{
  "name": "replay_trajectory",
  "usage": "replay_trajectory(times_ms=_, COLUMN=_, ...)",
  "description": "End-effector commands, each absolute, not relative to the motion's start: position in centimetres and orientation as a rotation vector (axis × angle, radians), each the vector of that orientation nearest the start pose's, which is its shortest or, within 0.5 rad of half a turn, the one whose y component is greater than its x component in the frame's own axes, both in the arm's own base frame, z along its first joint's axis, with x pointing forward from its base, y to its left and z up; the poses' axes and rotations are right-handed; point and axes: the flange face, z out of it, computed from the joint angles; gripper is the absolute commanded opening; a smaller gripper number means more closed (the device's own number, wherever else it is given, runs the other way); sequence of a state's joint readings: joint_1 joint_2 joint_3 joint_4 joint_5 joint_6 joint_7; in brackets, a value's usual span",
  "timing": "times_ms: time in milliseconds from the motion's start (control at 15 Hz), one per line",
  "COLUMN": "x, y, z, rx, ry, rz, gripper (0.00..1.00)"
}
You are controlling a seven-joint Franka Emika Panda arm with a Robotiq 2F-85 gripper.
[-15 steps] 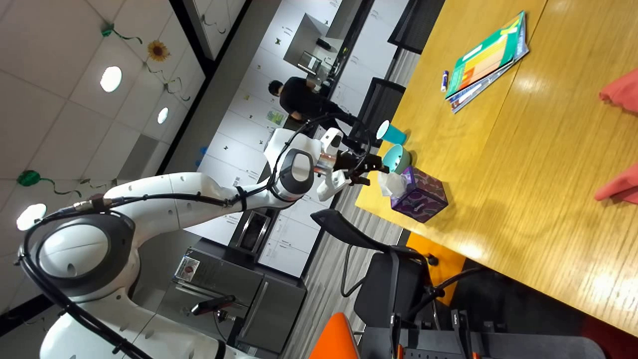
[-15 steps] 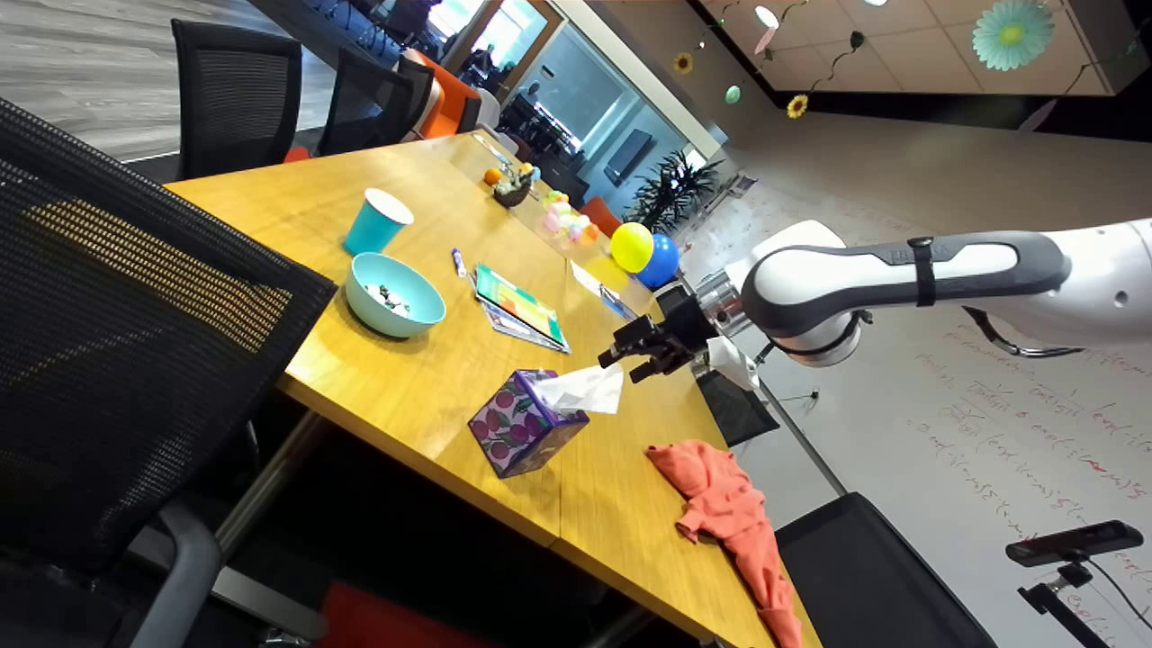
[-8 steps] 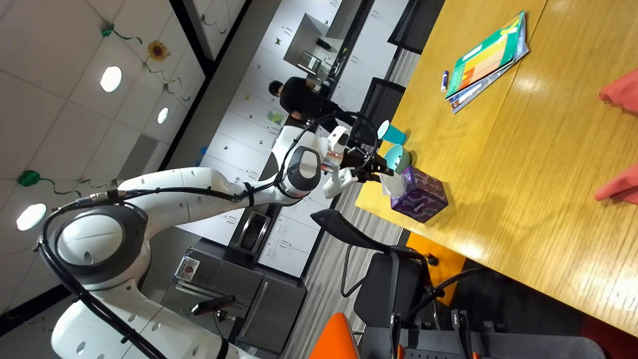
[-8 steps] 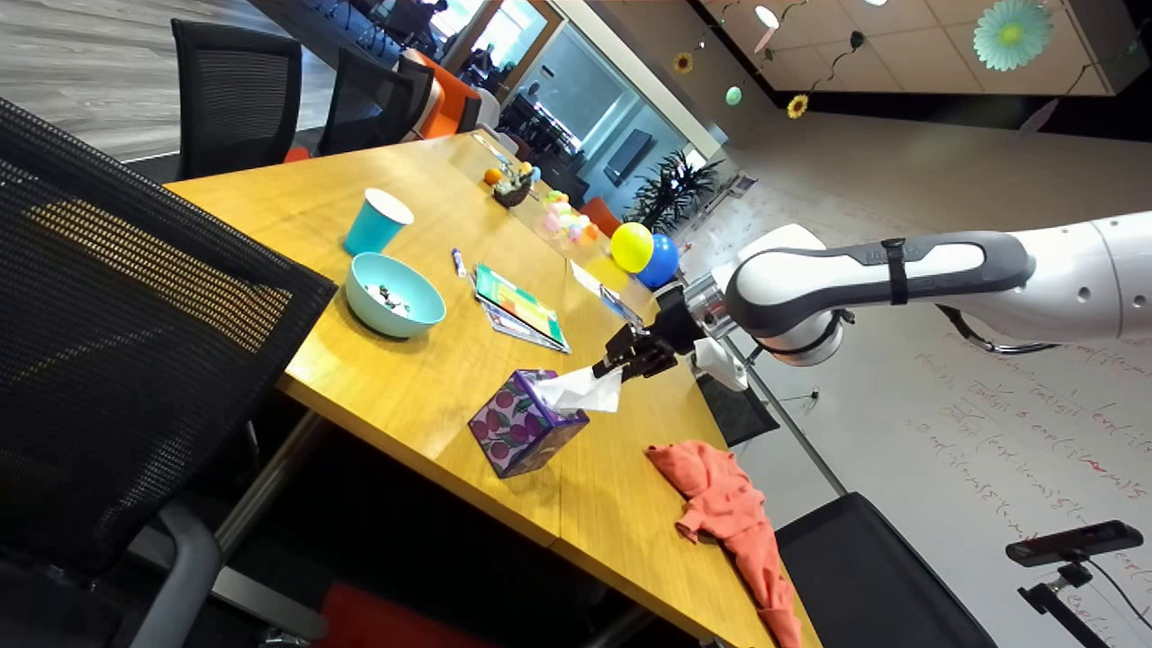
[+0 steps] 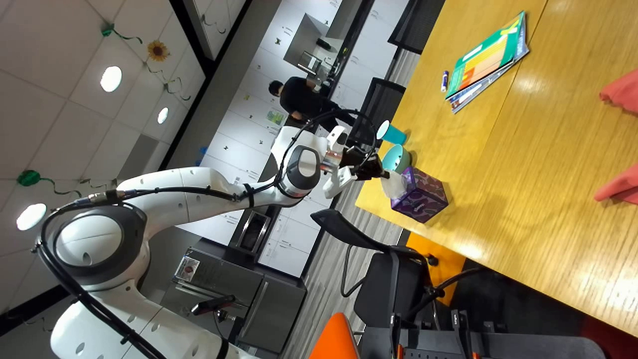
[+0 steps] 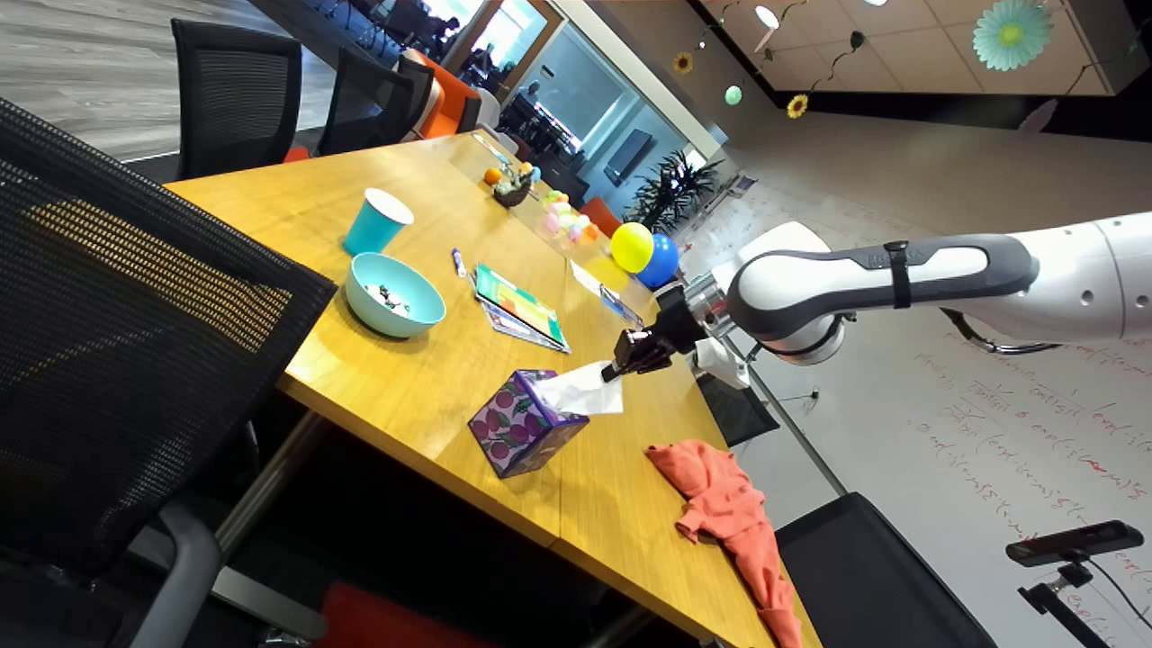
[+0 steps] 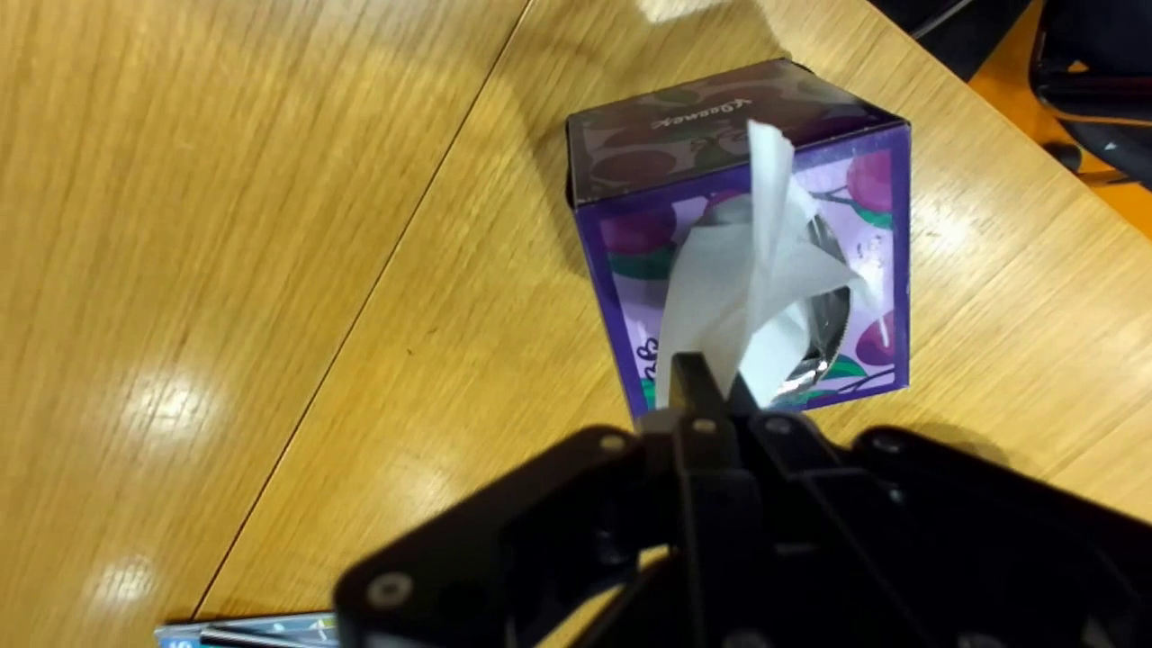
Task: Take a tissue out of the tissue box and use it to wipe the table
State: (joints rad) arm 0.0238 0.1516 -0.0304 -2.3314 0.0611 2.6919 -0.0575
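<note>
The tissue box (image 7: 666, 157), purple with a plum print, stands on the wooden table (image 7: 270, 180) near its edge, its opening facing up. A white tissue (image 7: 720, 279) sticks out of that opening, its lower part still inside the box. My gripper (image 7: 717, 373) is over the box with its fingers drawn together, and a fold of the tissue runs down between them in the wrist view. In both exterior views the black gripper (image 6: 612, 371) meets the upper part of the tissue (image 6: 576, 389). How much tissue lies between the pads is hidden.
Beside the box are a turquoise bowl (image 6: 396, 297) holding small items and a blue cup (image 6: 373, 225). Magazines (image 6: 520, 306) and a marker (image 6: 459, 262) lie farther along. A red garment (image 6: 729, 522) is on the table too, and a black chair (image 5: 349, 229) stands at its edge.
The gripper has come forward and down to the tissue, and its fingers have gone from apart to together on it. Over the last half second the arm has hardly moved.
</note>
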Motion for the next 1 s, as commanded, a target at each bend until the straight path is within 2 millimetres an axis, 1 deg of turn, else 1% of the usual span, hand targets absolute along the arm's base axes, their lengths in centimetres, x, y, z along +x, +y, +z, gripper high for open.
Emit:
replay_trajectory(times_ms=0, x=52.0, y=0.6, z=32.1, rx=-3.16, ry=-0.016, rz=-0.403, gripper=0.0)
replay_trajectory(times_ms=133, x=51.3, y=1.5, z=34.2, rx=-3.195, ry=-0.033, rz=-0.475, gripper=0.0)
replay_trajectory(times_ms=333, x=50.3, y=3.2, z=37.9, rx=-3.208, ry=-0.049, rz=-0.622, gripper=0.0)
replay_trajectory(times_ms=467, x=49.7, y=4.1, z=40.7, rx=-3.202, ry=-0.038, rz=-0.752, gripper=0.0)
replay_trajectory(times_ms=600, x=49.0, y=4.5, z=43.3, rx=-3.206, ry=0.003, rz=-0.884, gripper=0.0)
replay_trajectory(times_ms=733, x=48.1, y=4.3, z=45.6, rx=-3.225, ry=0.083, rz=-1.008, gripper=0.0)
replay_trajectory(times_ms=867, x=47.1, y=2.8, z=47.4, rx=-3.253, ry=0.219, rz=-1.134, gripper=0.0)
replay_trajectory(times_ms=933, x=46.6, y=1.9, z=47.9, rx=-3.265, ry=0.295, rz=-1.181, gripper=0.0)
